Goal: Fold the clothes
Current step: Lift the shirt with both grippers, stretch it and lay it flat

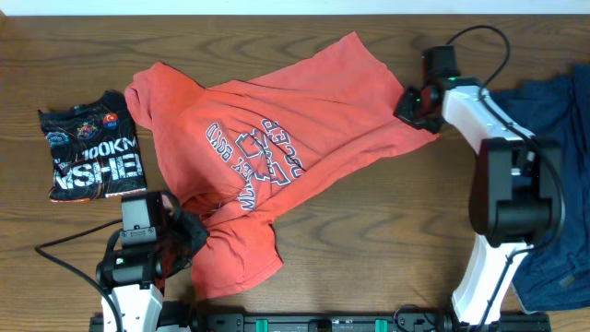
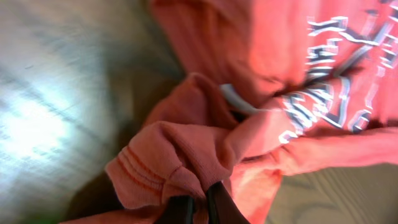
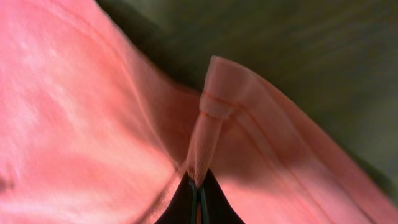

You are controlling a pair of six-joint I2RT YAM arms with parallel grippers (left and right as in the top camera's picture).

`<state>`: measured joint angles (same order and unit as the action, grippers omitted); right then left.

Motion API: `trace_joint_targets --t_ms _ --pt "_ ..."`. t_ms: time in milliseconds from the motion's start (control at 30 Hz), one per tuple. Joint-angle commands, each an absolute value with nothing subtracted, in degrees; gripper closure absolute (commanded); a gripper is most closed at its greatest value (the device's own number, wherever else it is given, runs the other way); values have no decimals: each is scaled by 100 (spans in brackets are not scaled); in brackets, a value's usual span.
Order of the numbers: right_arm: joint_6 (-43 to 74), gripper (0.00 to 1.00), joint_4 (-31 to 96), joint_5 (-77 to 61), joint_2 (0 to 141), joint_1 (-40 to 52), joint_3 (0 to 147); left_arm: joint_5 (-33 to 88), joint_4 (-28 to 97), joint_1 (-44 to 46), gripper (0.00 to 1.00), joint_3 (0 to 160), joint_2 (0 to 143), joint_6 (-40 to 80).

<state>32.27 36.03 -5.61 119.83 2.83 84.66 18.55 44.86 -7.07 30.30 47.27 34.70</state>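
Note:
The coral-red T-shirt (image 1: 277,148) lies crumpled across the middle of the table, its navy-blue and white lettering facing up. My left gripper (image 1: 195,232) is shut on a bunched hem of the T-shirt (image 2: 180,155) at its lower left. My right gripper (image 1: 410,103) is shut on a pinched fold of the T-shirt's right edge (image 3: 208,124). The black printed shirt (image 1: 92,157) lies folded at the left. The navy-blue garment (image 1: 558,175) lies at the right edge, partly under my right arm.
The wooden table (image 1: 369,240) shows between the garments. A black rail (image 1: 323,323) runs along the front edge between the two arm bases. A cable (image 1: 64,242) trails left of my left arm.

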Motion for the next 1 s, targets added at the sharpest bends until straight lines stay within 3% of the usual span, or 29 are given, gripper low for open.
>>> trace_joint_targets --t_ms 0,333,600,833,967 --pt "2519 99 3911 -464 11013 102 8558 2263 4475 -735 94 3579 4799 3103" --pt "1623 99 5955 -423 8215 -178 8558 2364 6246 -731 94 6672 5723 2255" --pt "1575 99 6305 -75 6453 -517 8632 2357 7494 -733 94 9494 6285 1756" --pt "1400 99 6248 -49 5951 -895 9155 2329 7511 -733 94 11253 6281 1761" --pt "1363 99 6217 -56 6040 -895 9336 2311 7432 -733 94 11465 6292 1761"
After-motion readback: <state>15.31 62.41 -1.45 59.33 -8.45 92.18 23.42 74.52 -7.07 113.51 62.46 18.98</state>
